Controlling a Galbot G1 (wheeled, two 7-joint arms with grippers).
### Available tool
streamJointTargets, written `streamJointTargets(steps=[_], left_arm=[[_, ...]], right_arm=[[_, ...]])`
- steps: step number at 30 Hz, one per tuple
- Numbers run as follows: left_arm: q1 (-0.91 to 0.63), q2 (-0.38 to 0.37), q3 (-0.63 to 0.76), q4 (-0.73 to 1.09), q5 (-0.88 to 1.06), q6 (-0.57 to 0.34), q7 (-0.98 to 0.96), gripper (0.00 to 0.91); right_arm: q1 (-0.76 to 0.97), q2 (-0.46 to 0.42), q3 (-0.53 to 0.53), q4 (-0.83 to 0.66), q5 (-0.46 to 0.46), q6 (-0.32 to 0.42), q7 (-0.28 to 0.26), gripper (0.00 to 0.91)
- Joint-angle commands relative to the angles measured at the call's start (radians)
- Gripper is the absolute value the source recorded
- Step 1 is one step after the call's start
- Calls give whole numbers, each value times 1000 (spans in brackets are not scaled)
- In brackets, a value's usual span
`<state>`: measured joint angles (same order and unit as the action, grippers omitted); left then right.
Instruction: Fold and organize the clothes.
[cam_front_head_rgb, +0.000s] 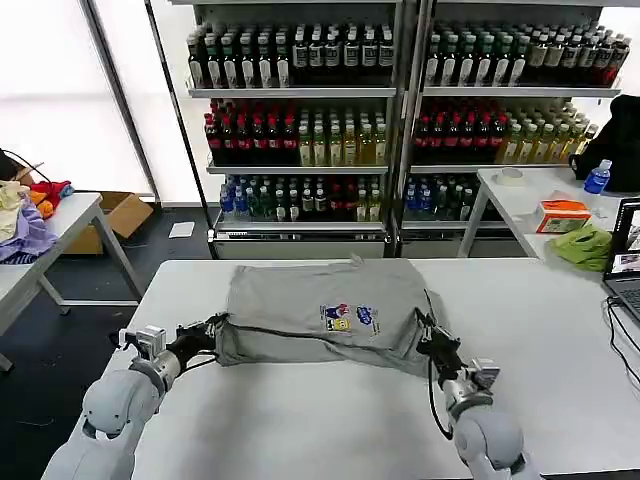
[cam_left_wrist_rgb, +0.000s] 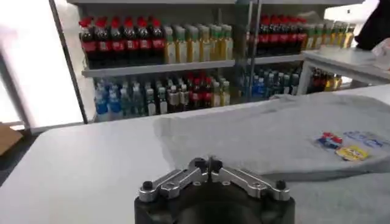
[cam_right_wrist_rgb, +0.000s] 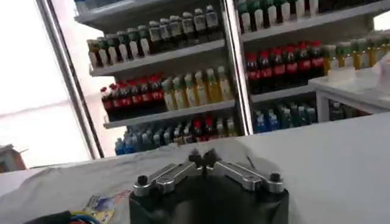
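Note:
A light grey shirt (cam_front_head_rgb: 300, 300) with a small multicoloured chest print (cam_front_head_rgb: 348, 318) lies on the white table (cam_front_head_rgb: 330, 420), its near half doubled over along a dark crease. My left gripper (cam_front_head_rgb: 213, 328) is at the shirt's near left corner, fingertips together on the cloth edge. At the near right corner, my right gripper (cam_front_head_rgb: 424, 330) is pinched shut on the edge as well. The left wrist view has the left gripper (cam_left_wrist_rgb: 207, 164) shut at the shirt (cam_left_wrist_rgb: 274, 134) edge, the print (cam_left_wrist_rgb: 344, 146) beyond. In the right wrist view the right gripper (cam_right_wrist_rgb: 204, 159) meets the shirt (cam_right_wrist_rgb: 73, 182).
Shelves of bottles (cam_front_head_rgb: 300, 120) stand behind the table. A side table at the right carries a lime-green cloth (cam_front_head_rgb: 585, 245), a laptop (cam_front_head_rgb: 625, 262), an orange box (cam_front_head_rgb: 562, 212) and a blue bottle (cam_front_head_rgb: 597, 178). Lavender and red-orange fabrics (cam_front_head_rgb: 30, 220) lie on a table at the left.

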<state>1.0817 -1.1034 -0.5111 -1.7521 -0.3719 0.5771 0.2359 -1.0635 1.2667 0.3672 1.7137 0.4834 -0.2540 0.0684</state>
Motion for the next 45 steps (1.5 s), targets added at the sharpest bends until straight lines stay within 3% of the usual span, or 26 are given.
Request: streamJointTargets(steps=[1, 7, 11, 17, 26, 28, 30, 31, 33, 34, 35, 36, 37, 38, 40, 45], left_arm=[[-26, 2, 7, 40, 16, 0, 20, 907], [7, 24, -32, -30, 17, 1, -7, 907], [82, 42, -62, -116, 24, 1, -24, 907], [274, 40, -69, -222, 22, 0, -67, 907], [280, -2, -30, -168, 27, 0, -92, 907], [268, -3, -31, -155, 23, 0, -93, 907], [258, -6, -29, -148, 12, 0, -94, 907], [250, -10, -28, -139, 12, 0, -95, 907], [235, -20, -25, -129, 3, 0, -96, 907], [229, -24, -24, -124, -2, 0, -97, 867], [227, -26, -23, -119, -3, 0, -97, 867], [215, -35, -21, -110, -2, 0, -96, 514], [209, -41, -19, -102, -2, 0, -95, 393], [204, -45, -17, -97, -3, 0, -95, 131], [197, -55, -15, -86, -7, -1, -94, 20], [198, -63, -16, -84, -25, -2, -94, 20]], right_arm=[[118, 15, -51, -106, -14, -20, 11, 907], [99, -15, -22, -70, -13, -38, 12, 907], [-53, -58, 27, 74, -5, -69, 1, 907], [-272, -83, 127, 288, -22, -239, 113, 907], [-354, -42, 100, 307, -122, -246, 122, 907], [-335, -28, 77, 303, -134, -247, 130, 786], [-324, -24, 62, 297, -137, -251, 138, 725], [-320, -22, 55, 290, -143, -256, 148, 595], [-318, -20, 49, 282, -156, -268, 154, 504], [-321, -21, 45, 280, -157, -273, 158, 91], [-323, -20, 44, 279, -157, -277, 160, 0], [-325, -19, 43, 273, -156, -279, 161, 0], [-324, -18, 42, 270, -156, -279, 162, 0], [-321, -15, 41, 263, -156, -279, 164, 0], [-317, -12, 38, 254, -156, -275, 162, 0], [-318, -9, 35, 253, -141, -261, 149, 0]])
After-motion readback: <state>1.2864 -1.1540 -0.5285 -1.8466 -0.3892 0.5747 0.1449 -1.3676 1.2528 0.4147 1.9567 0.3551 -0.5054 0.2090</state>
